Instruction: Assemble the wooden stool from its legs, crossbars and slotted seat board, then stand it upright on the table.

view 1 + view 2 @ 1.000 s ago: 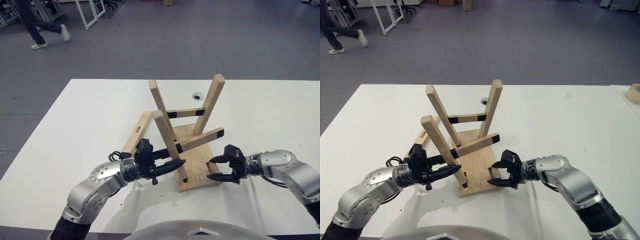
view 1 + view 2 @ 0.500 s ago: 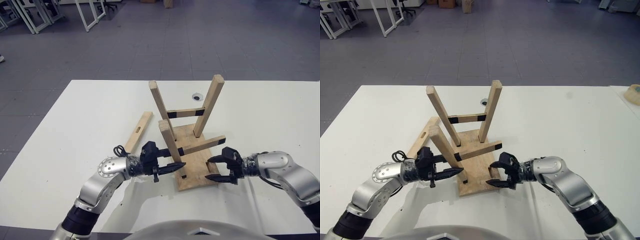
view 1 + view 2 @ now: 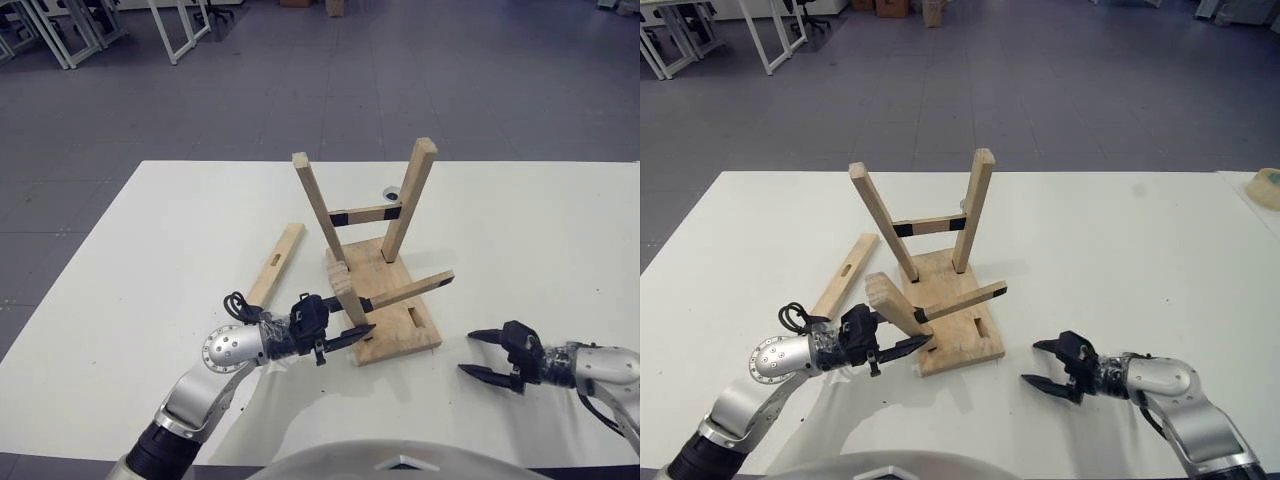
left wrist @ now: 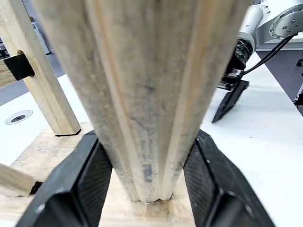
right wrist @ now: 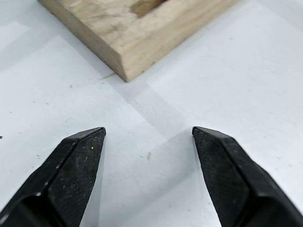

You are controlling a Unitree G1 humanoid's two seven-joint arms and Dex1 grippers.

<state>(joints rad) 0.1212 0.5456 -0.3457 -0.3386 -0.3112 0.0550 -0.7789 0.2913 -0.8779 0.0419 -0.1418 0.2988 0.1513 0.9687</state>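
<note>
Stool is upside down, partly built. Seat board [image 3: 392,338] lies flat mid-worktop [image 3: 150,250]. Two far legs [image 3: 315,205] stand up out of it, joined by a black-tipped crossbar [image 3: 365,214].

Left hand [image 3: 355,333] is clamped on the third leg [image 3: 345,290] low down, just above the board's near-left corner. In the left wrist view, black fingers [image 4: 90,184] press both faces of the wood. The leg's long axis leans from the board toward near-left, so it is not plumb. A second crossbar [image 3: 410,290] runs right from it, its free end hanging over the board's right edge.

Right hand [image 3: 468,352] has its fingers spread and holds nothing. It is low over the bare worktop, near and right of the board and apart from it. The board's corner [image 5: 132,28] lies just ahead of the fingertips.

Fourth leg [image 3: 275,265] lies loose to the left of the board, long axis running near to far and angled slightly right at the far end.

Judgement: the open slot [image 3: 413,318] is on the right side, nearer the right hand. The loose leg is on the left, beside the busy left hand and well apart from the free one. Fetching it likely means a reach across the board, or seating the held leg first.
</note>
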